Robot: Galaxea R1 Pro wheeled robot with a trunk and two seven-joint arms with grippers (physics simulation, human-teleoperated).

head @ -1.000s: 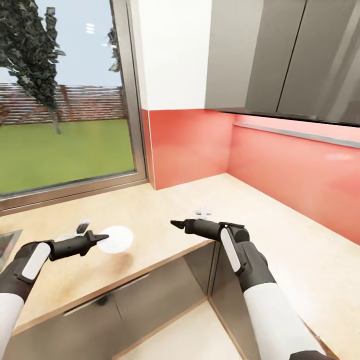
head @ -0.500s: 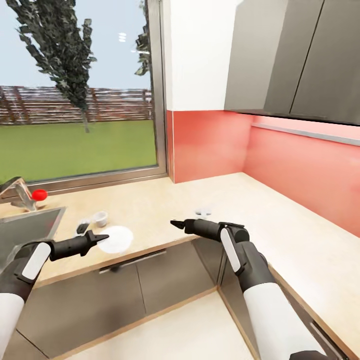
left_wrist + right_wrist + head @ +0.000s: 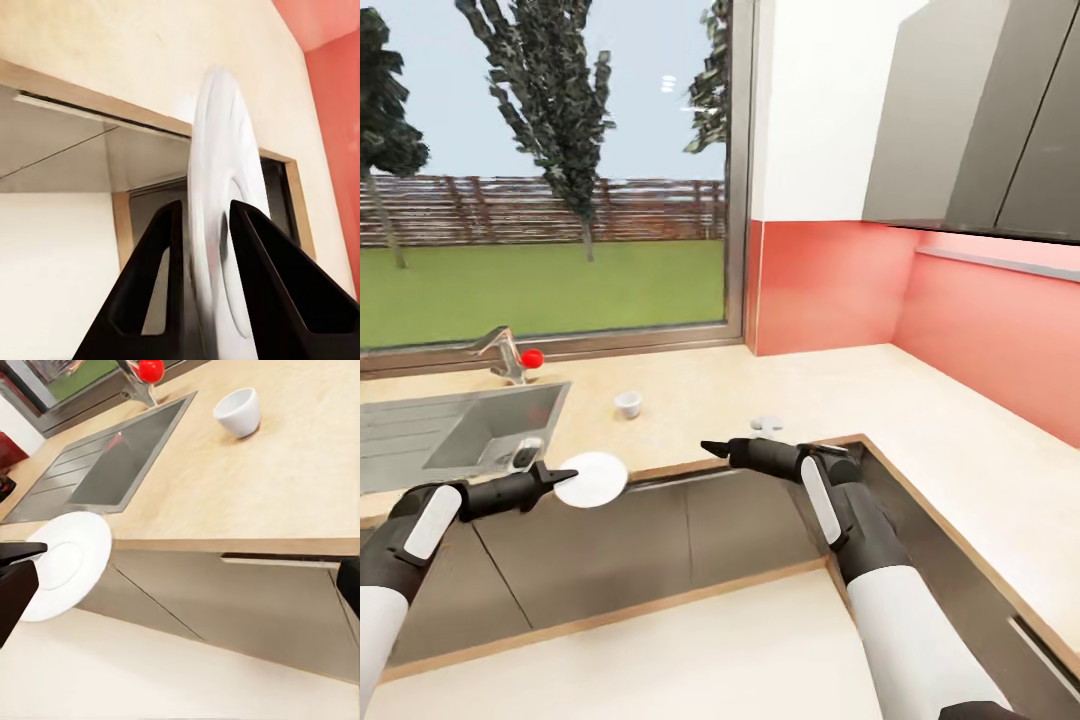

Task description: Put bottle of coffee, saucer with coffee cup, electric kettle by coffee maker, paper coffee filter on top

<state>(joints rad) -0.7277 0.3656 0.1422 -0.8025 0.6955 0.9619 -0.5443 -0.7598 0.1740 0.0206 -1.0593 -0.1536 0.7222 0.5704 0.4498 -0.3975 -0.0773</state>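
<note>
My left gripper point(image 3: 563, 476) is shut on the rim of the saucer point(image 3: 592, 479), a flat white disc held in the air just in front of the kitchen countertop point(image 3: 690, 400). In the left wrist view the saucer point(image 3: 217, 225) stands edge-on between the two black fingers point(image 3: 157, 262). The coffee cup point(image 3: 627, 403) sits upright on the countertop beside the sink, apart from the saucer; it is also in the right wrist view point(image 3: 238, 411). My right gripper point(image 3: 710, 447) hangs open and empty at the counter's front edge, pointing at the saucer point(image 3: 67, 559). The bottle of coffee, kitchen shelf and electric kettle are out of view.
A steel sink point(image 3: 460, 430) with a faucet point(image 3: 498, 352) and a red knob point(image 3: 532, 357) lies at the left under the window. A small white part of the arm shows near my right gripper. The counter turns a corner to the right, under grey upper cabinets point(image 3: 980, 120).
The whole view has swung to the left, bringing the sink, faucet and coffee cup into sight. Both arms keep the same pose, the left still holding the saucer.
</note>
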